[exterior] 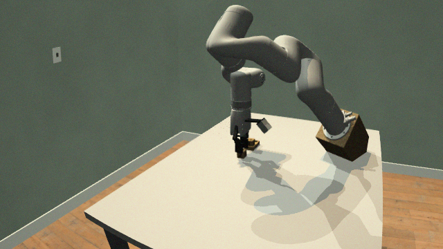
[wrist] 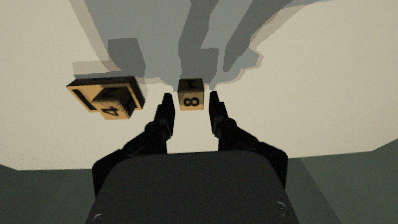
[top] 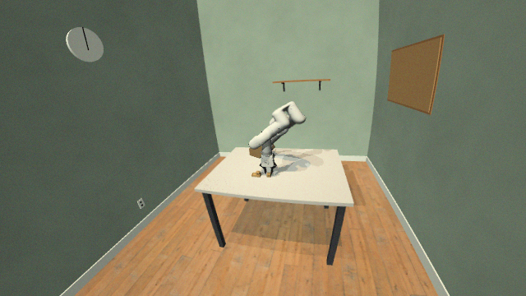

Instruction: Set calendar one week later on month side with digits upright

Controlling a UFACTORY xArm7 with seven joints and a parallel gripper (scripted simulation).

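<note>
White surface (exterior: 208, 207) carries everything; arm (exterior: 270, 59) reaches down from its base block at the far corner. Tray (wrist: 82, 92) lies on the surface well left of the claw in the wrist view, one cube (wrist: 117, 102) in it showing a 4, tilted in view; whether it sits flat I cannot tell. Second cube (wrist: 190, 94), showing an 8, stands outside the tray on the surface, between the fingertips with gaps visible on both sides. Claw (wrist: 191, 107) is about half open and holding nothing. Step in hand looks like grasping the loose cube. Next move likely calls for closing on it, lifting, turning the wanted digit upright, and placing it beside the other.
</note>
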